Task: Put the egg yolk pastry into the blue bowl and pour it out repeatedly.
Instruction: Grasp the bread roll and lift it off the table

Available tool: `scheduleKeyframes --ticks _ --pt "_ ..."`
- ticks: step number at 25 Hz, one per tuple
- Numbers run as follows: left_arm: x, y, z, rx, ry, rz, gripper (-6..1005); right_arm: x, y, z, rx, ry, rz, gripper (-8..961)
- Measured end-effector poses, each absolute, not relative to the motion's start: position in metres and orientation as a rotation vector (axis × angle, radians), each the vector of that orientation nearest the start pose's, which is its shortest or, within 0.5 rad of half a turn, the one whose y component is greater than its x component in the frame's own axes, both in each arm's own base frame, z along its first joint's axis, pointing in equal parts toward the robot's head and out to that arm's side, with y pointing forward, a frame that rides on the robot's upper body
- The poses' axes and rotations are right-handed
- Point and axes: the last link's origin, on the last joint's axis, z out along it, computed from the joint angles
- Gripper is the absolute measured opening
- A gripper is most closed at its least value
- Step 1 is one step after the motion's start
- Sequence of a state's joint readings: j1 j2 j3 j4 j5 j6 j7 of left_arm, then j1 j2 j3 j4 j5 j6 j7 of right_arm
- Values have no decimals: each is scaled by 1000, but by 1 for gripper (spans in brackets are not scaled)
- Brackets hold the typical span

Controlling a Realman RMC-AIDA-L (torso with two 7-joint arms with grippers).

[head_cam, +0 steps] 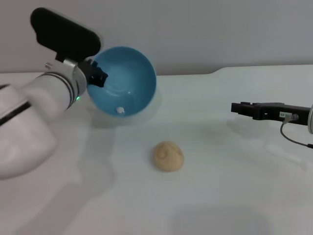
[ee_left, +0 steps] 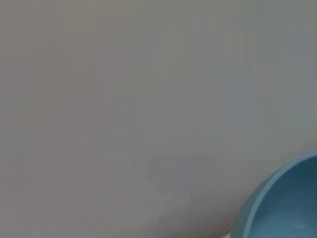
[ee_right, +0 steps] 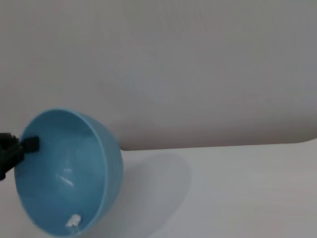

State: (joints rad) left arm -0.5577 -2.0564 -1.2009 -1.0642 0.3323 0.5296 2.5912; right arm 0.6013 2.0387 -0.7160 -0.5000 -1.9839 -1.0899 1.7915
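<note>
White table [head_cam: 234, 196] against a plain grey wall. Left gripper [head_cam: 96, 77] is clamped on the rim of the blue bowl [head_cam: 124, 83], holding it lifted and tipped on its side, mouth facing the camera, small white speck low inside. Egg yolk pastry [head_cam: 168, 156] lies on the table below and in front of the bowl, apart from it. Right gripper [head_cam: 236, 107] hovers well off to the right, fingers part open, holding nothing.

The round, glossy light-blue bowl [head_cam: 123, 81] is lifted off the white table [head_cam: 234, 196] and tipped on its side, opening facing forward, with a small white speck inside. The small tan-golden egg yolk pastry [head_cam: 168, 156] lies on the table below it, apart.
</note>
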Motion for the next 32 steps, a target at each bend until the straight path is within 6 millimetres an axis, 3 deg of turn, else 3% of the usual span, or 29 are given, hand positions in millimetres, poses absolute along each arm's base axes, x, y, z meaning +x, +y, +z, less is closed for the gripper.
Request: scheduleKeyframes --ticks 9,16,21,32 --pt "-173 426 -36 -1975 -767 223 7 295 382 -13 -2304 1207 509 424" --pt "-174 425 -20 -1932 -911 372 8 285 386 -30 -2394 1128 389 431" --pt "-174 422 -4 -1887 -1002 403 8 267 390 -46 -2479 1061 314 435" --pt "-174 406 6 -1866 -1120 503 10 233 391 -83 -2632 1026 126 446"
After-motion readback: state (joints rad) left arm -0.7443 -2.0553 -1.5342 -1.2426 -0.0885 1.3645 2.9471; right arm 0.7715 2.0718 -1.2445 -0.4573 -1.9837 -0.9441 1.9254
